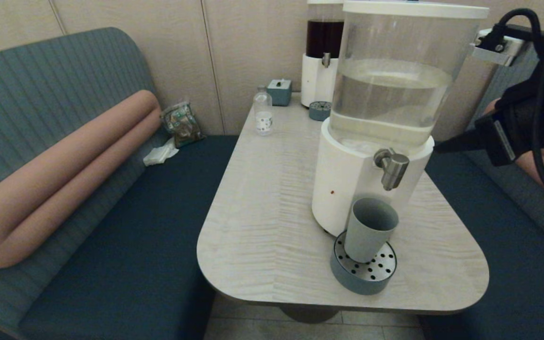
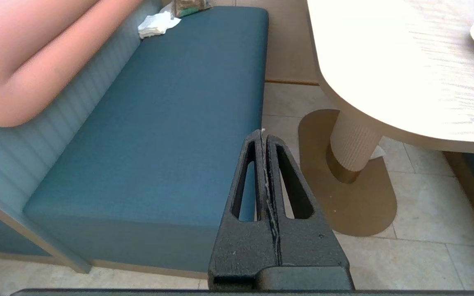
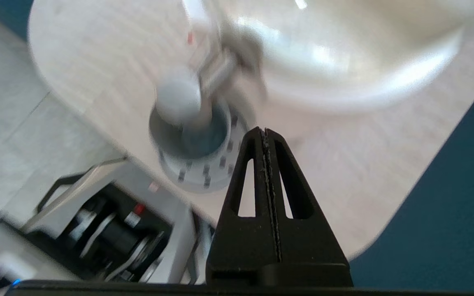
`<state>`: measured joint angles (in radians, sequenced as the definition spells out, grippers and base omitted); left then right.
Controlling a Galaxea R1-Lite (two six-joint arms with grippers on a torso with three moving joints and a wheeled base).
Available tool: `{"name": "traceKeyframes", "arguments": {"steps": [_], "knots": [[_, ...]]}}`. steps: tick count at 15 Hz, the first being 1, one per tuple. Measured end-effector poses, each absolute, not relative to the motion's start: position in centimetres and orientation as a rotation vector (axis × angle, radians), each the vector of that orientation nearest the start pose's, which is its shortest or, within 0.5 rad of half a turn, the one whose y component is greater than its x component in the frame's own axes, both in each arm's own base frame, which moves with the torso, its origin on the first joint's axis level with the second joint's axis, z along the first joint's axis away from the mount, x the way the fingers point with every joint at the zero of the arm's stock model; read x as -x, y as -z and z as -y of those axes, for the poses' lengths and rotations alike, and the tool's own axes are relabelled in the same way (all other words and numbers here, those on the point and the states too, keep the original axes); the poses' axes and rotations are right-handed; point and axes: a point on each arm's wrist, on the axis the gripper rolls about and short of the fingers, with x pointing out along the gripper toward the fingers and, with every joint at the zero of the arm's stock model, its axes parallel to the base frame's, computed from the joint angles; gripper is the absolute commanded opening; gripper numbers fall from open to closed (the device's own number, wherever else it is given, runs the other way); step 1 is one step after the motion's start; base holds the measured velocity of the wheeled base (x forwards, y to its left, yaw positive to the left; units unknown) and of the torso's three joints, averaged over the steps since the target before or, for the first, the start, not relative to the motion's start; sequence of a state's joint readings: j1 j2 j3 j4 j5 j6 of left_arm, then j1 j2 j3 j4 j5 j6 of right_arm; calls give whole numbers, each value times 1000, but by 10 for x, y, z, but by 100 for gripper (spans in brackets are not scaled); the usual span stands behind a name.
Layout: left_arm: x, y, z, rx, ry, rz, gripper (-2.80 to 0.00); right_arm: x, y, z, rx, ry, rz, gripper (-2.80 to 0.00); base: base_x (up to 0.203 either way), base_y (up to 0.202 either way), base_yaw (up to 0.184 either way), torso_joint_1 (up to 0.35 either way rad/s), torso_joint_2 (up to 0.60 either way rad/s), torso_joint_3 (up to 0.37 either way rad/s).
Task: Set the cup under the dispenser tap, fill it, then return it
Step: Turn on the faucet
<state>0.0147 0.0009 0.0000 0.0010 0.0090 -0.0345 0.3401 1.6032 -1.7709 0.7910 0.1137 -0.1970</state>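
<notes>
**Cup on drip tray under tap, both grippers shut & empty**

The plain matte grey-green tapered cup (image 1: 370, 228), no handle, stands upright on the round blue-grey drip tray w/ perforated metal top (image 1: 364, 269). The tray touches the front of the big white-based dispenser w/ clear tank (image 1: 385, 118), at the near end of the pale wood-grain table w/ rounded corners (image 1: 272, 198). The stubby brushed-steel cylindrical tap (image 1: 391, 167) sticks out of the dispenser's white base, directly above the cup's open mouth; a gap shows between spout & rim. Nothing is touching the cup. Can't tell if there is liquid in it. The tank is roughly half full of clear liquid.

Right gripper (image 3: 265, 130): black fingers pressed flat together, holding nothing. It hangs in the air to the right of the dispenser, well apart from cup & tap, at about tank-bottom height. Right wrist view is blurred; cup's open mouth and tray's holes can still be made out there.

Left gripper (image 2: 263, 132): fingers also closed tight, empty, parked low off the table's left side, over the edge of the teal padded bench (image 2: 171, 123) & tiled floor.

Behind the dispenser, at the table's far end: a second white-based dispenser w/ dark liquid (image 1: 323, 52), a small clear bottle (image 1: 263, 112) & a small blue-grey box (image 1: 279, 90).
</notes>
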Motion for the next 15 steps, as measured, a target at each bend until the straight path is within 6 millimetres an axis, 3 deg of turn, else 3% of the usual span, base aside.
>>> {"name": "traceKeyframes", "arguments": {"steps": [6, 15], "knots": [[23, -75, 0, 34, -24, -1, -280, -265, -335, -114, 287, -398, -609, -280, 0, 0, 0, 0, 0, 0], [23, -75, 0, 35, -24, -1, -280, -265, -331, -137, 289, -436, -644, -280, 0, 0, 0, 0, 0, 0]]}}
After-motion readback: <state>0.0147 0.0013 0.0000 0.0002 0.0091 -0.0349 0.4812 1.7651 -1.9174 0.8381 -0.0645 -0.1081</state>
